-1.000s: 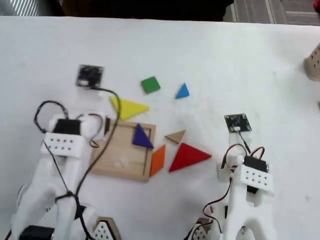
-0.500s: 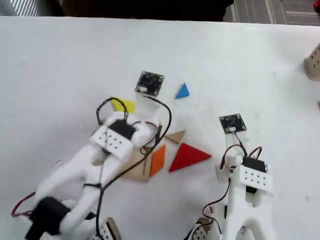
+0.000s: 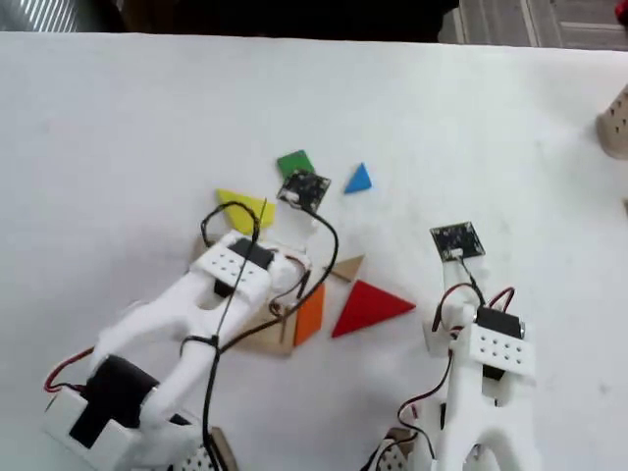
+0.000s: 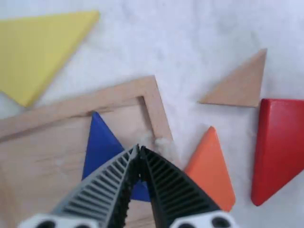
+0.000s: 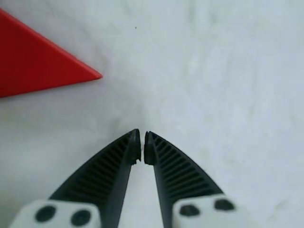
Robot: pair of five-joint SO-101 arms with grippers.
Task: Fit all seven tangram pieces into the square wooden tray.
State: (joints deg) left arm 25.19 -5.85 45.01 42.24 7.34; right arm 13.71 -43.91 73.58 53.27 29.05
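The square wooden tray (image 4: 118, 94) holds a dark blue triangle (image 4: 100, 148). My left gripper (image 4: 139, 150) is shut and empty, with its tips over that triangle near the tray's corner. In the high view my left arm (image 3: 235, 275) covers most of the tray (image 3: 263, 339). Outside the tray lie a yellow triangle (image 3: 241, 206), a green square (image 3: 293, 162), a small blue triangle (image 3: 358, 180), a tan triangle (image 3: 345, 267), an orange piece (image 3: 309, 314) and a red triangle (image 3: 368, 306). My right gripper (image 5: 141, 138) is shut over bare table, beside the red triangle (image 5: 38, 66).
The right arm (image 3: 488, 353) stands right of the red triangle. A perforated tan object (image 3: 615, 123) sits at the table's right edge. White table stretches open at the back and far left.
My left arm swung right from beside the tray's left side to over the tray, first covering the green square, then pulling back so it shows again. The right arm barely moved.
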